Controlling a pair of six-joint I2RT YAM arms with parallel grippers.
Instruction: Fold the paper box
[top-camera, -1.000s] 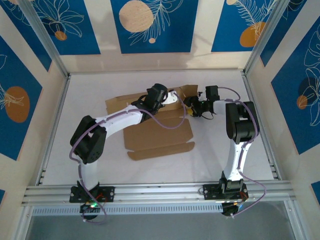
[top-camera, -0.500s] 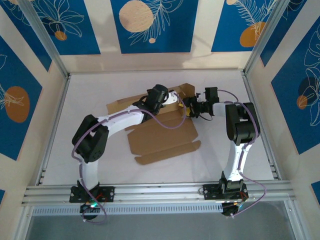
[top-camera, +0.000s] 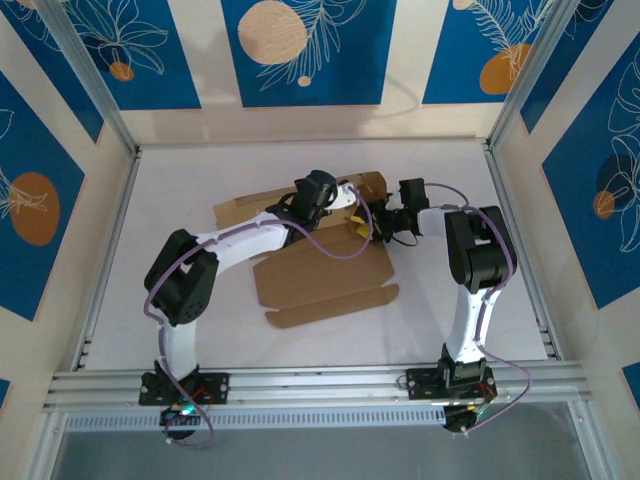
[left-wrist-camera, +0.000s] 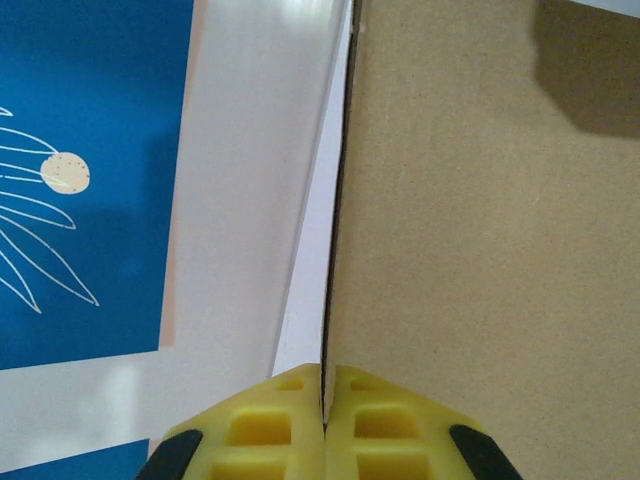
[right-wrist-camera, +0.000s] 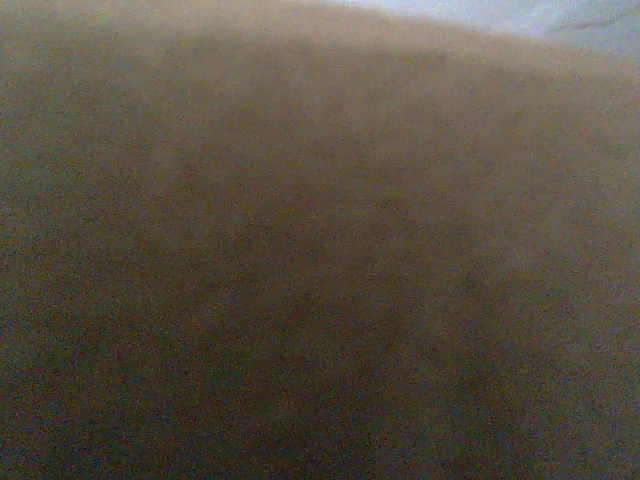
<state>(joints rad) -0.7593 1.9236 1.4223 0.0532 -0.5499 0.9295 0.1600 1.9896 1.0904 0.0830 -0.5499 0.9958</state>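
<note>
The paper box (top-camera: 325, 285) is a partly folded brown cardboard sheet on the white table, with its far side panel and far right flap (top-camera: 372, 184) raised. My left gripper (top-camera: 352, 198) reaches over the sheet's far side. In the left wrist view its yellow pads (left-wrist-camera: 390, 420) are shut on the thin edge of a cardboard panel (left-wrist-camera: 480, 250), seen edge-on. My right gripper (top-camera: 378, 222) points left, close against the raised flap. Blurred brown cardboard (right-wrist-camera: 320, 250) hides its fingers in the right wrist view.
Blue-and-cream patterned walls (top-camera: 300, 50) close in the table at the back and sides. A metal rail (top-camera: 320, 385) runs along the near edge by the arm bases. Bare white table (top-camera: 150, 200) lies left of the sheet and bare table (top-camera: 420, 300) right of it.
The right gripper has moved left, up against the raised flap. The sheet's near part has swung slightly to the right. The left gripper keeps its hold.
</note>
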